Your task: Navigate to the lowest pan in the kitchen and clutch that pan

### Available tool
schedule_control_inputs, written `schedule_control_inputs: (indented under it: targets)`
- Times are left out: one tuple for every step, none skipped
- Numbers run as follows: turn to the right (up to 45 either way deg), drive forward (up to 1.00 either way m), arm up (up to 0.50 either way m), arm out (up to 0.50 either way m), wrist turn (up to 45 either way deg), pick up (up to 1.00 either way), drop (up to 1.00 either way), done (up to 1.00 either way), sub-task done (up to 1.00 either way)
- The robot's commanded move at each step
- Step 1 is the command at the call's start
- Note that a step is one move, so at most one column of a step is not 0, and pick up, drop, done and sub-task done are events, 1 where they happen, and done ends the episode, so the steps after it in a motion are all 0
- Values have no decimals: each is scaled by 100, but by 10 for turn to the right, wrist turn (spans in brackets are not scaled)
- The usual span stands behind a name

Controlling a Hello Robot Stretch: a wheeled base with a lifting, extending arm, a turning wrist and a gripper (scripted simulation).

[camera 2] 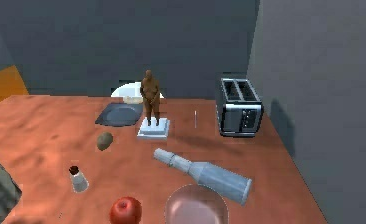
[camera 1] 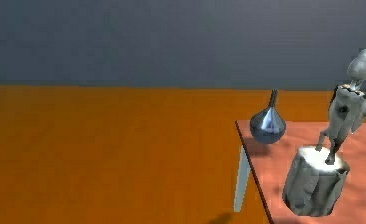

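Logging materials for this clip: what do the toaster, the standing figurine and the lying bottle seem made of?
Toaster: likely metal, silvery-grey sheen, dark slots on top.
Figurine: matte brown, perhaps bronze or wood; its base looks like white stone.
Bottle: probably glass, pale grey-blue and partly see-through.

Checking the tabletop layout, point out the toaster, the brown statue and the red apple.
toaster (camera 2: 241,118), arm side view, near side face.
brown statue (camera 2: 150,92), arm side view, torso.
red apple (camera 2: 125,211), arm side view, upper skin.
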Motion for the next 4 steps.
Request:
schedule_control_inputs:
  targets:
    - [0,0,50,0,0,0,0,0,0]
    - [0,0,38,0,0,0,0,0,0]
    - [0,0,0,26,0,0,0,0,0]
    - [0,0,0,0,450,0,0,0,0]
